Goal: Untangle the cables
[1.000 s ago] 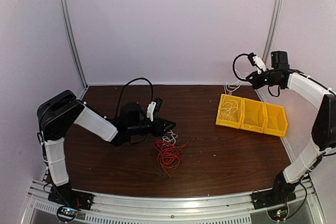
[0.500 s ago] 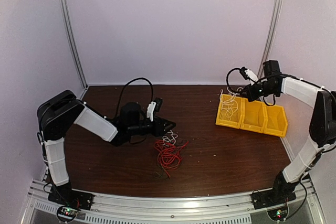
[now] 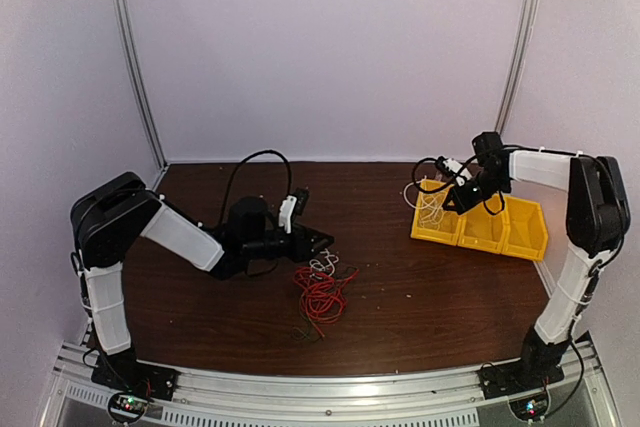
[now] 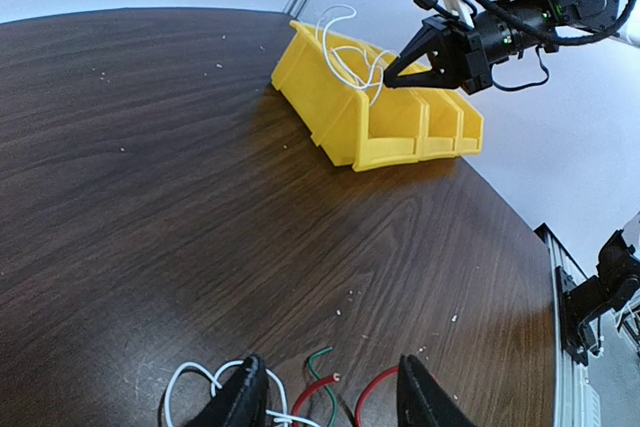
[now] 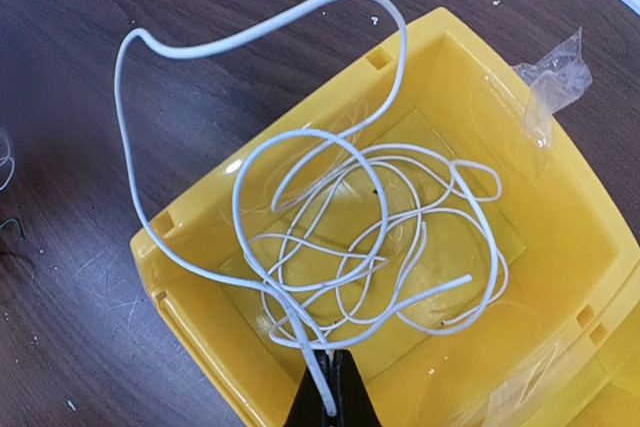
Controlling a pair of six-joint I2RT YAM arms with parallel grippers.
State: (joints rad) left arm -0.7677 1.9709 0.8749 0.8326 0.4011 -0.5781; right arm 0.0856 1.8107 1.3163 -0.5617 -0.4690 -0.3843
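While the right hand (image 5: 328,402) hangs over the left-most pocket of the yellow bin (image 3: 440,235), its jaws are pinched tight together on one strand of the white cable (image 5: 236,197). Most of that cable sits in a loose tangle on the floor of that pocket, and one big loop sticks up and out past the bin's rim over the worktop (image 3: 420,297). The bin's over on the right side toward the back.

The left hand (image 3: 318,239) is way across from it, down low near the middle of the worktop, jaws apart with nothing clamped between them. Just in front of it is the red cable (image 3: 320,295), a messy pile lying flat on the wood. From the left wrist view you can see a red end, a dark green cable (image 4: 318,357) end and a small loose white loop (image 4: 185,387) right by the fingertips. Can't tell if the fingers actually touch any of them.
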